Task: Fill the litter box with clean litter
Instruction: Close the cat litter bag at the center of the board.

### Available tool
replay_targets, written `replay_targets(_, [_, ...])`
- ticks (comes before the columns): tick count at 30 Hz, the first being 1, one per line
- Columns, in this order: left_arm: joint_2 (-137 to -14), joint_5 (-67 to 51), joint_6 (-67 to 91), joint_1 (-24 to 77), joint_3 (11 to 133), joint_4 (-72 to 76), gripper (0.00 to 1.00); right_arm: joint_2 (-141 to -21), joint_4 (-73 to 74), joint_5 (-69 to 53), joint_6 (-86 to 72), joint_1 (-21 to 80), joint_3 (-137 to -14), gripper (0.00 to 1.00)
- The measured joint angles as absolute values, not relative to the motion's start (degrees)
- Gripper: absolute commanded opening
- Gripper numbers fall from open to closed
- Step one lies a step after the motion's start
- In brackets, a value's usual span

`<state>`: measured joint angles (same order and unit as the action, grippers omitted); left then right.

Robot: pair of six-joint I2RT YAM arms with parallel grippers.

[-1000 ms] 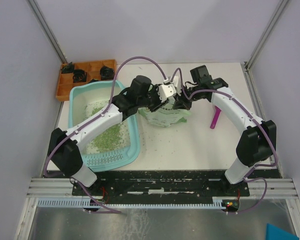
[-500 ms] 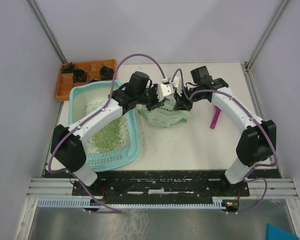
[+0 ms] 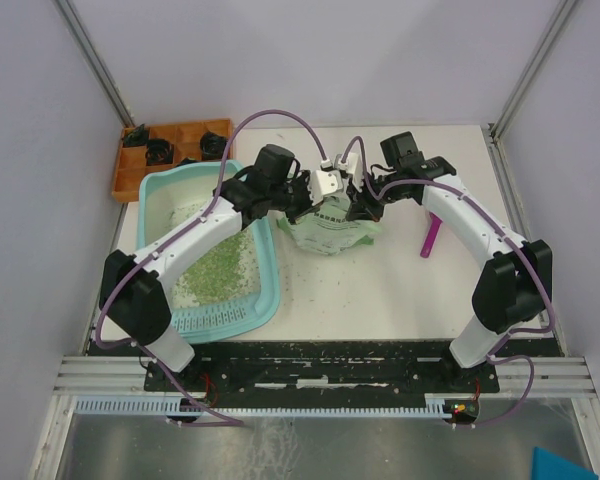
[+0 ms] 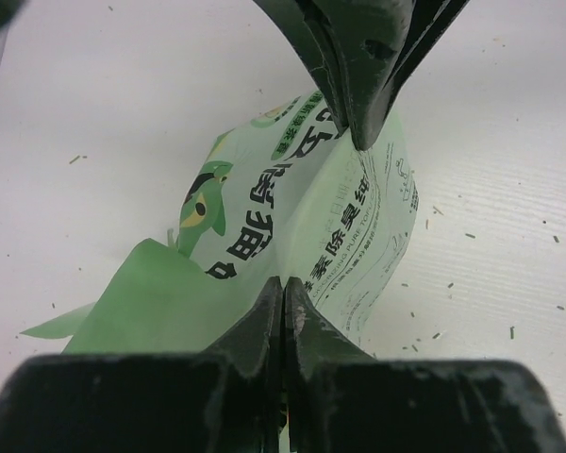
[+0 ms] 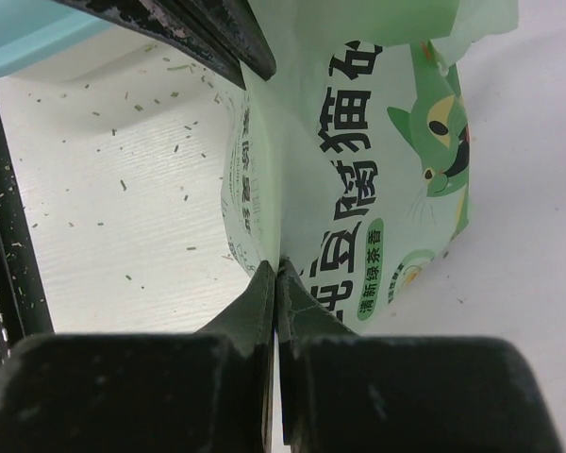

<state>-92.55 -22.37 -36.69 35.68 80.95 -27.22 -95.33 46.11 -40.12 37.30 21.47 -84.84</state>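
L gripper (image 4: 283,291) clamped tight on bag (image 4: 358,226) rim | R gripper (image 5: 275,278) pinching opp rim | I reckon 2-side hold = to work the bag's top rim

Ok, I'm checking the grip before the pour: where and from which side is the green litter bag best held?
By its thin top rim, from above, one tool per side. The bag stands roughly upright and its body looks too wide, while the flat film edge fits shut fingers. The left tool and right tool pinch it there now.
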Motion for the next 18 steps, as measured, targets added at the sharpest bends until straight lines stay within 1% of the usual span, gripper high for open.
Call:
replay_targets(1, [-92.51, -22.33, -36.69, 35.64, 80.97, -27.33, 0.03, -95.33, 46.02, -40.14, 37.3, 21.47, -84.79, 0.02])
replay_targets(2, [-92.51, -22.33, -36.69, 35.62, 81.06, -27.44, 0.03, -95.33, 45.91, -40.18, 37.3, 21.47, -84.71, 0.05])
replay_targets(4, [-92.51, -22.33, -36.69, 35.62, 81.23, -27.83, 0.03, -95.31, 45.71, -40.53, 37.32, 21.41, -84.44, 0.13])
replay_targets(7, [-92.53, -22.31, -36.62, 35.44, 81.84, -29.08, 0.03, -95.07, 45.04, -41.69, 37.19, 21.23, -83.72, 0.3])
replay_targets(10, [-92.75, -20.99, -36.38, 34.57, 82.65, -31.35, 0.03, -94.87, 44.29, -44.23, 37.19, 21.15, -83.68, 0.34])
replay_targets(18, [-93.67, -20.08, -34.98, 33.26, 84.07, -33.76, 0.03, -94.98, 44.18, -48.05, 36.77, 22.92, -87.15, 0.37])
